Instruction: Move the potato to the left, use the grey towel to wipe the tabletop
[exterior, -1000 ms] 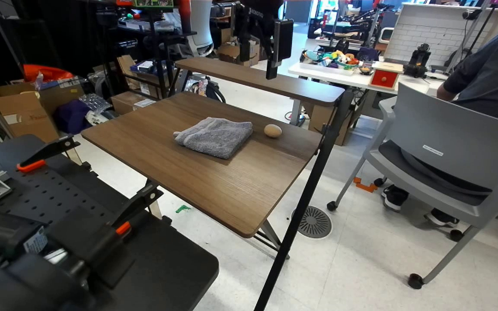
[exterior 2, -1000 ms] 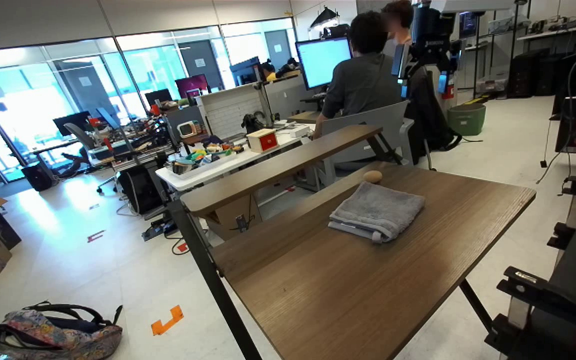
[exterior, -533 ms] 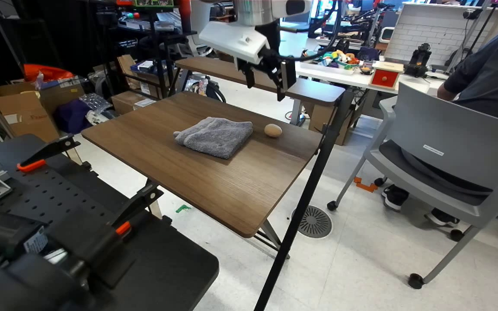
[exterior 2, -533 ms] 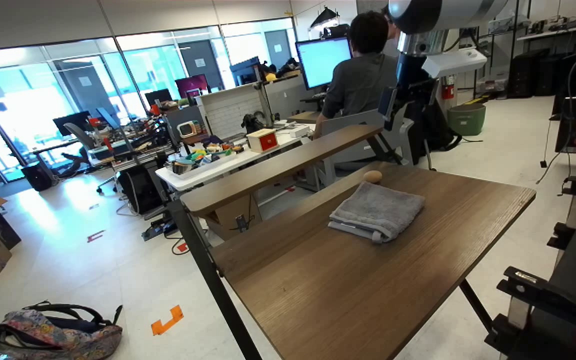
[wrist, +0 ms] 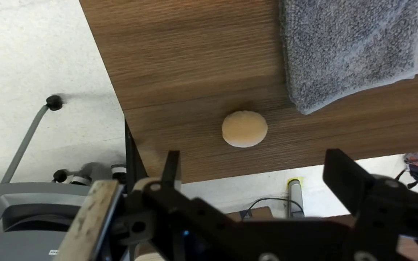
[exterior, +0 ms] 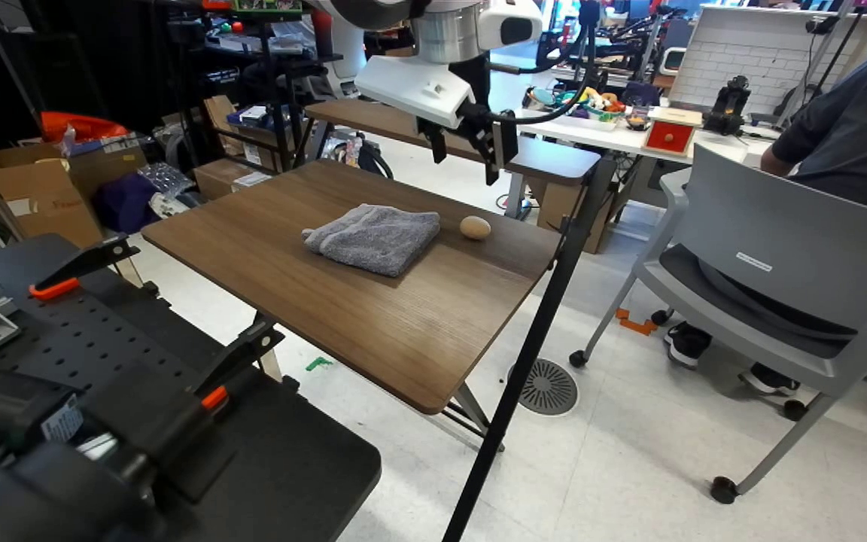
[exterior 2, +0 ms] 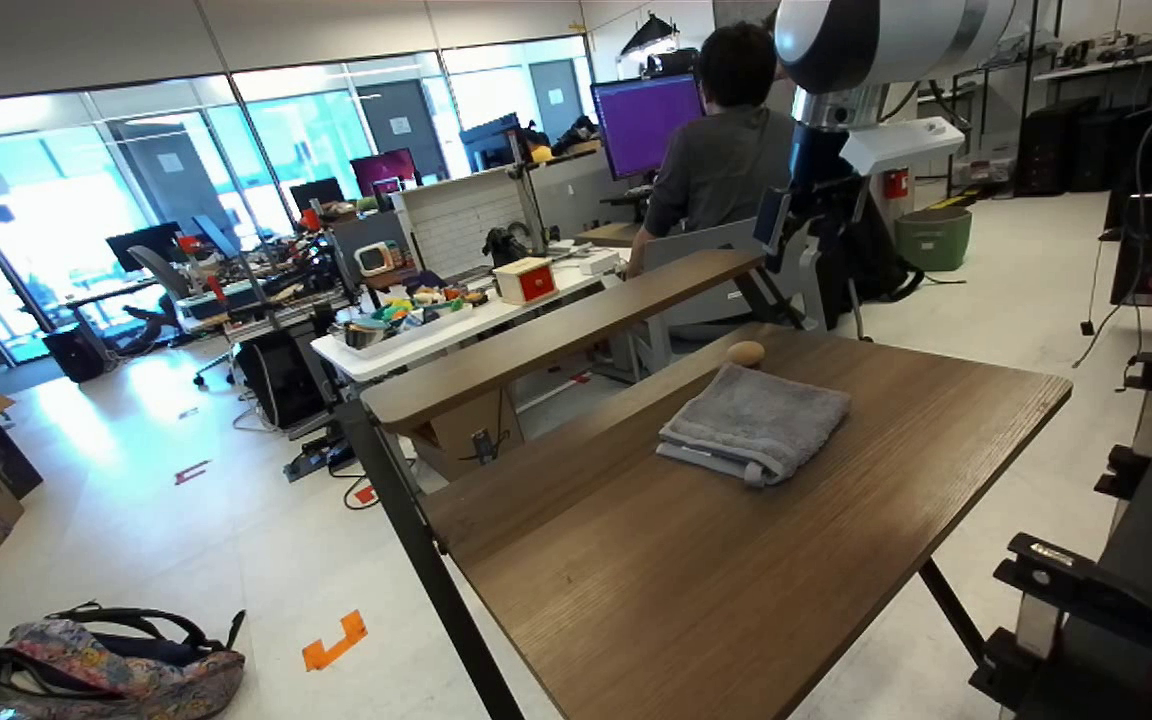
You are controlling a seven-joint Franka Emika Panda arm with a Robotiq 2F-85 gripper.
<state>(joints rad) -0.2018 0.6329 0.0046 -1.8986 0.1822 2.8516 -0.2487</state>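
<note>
Found smooth tan oval potato (wrist: 244, 129) resting on dark brown wood-grain tabletop (exterior: 418, 324), near corner of folded grey cloth towel (exterior: 377, 237) but apart from it. Saw black two-fingered gripper (wrist: 253, 154) hanging above tabletop level, clear of potato, spread wide, holding nothing. Noted narrow brown wooden shelf (exterior 2: 566, 329) raised beside tabletop.

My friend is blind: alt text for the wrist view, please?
A tan potato lies mid-picture on a brown tabletop; an open, empty gripper shows at the bottom, and a grey towel lies upper right, apart from the potato.
</note>
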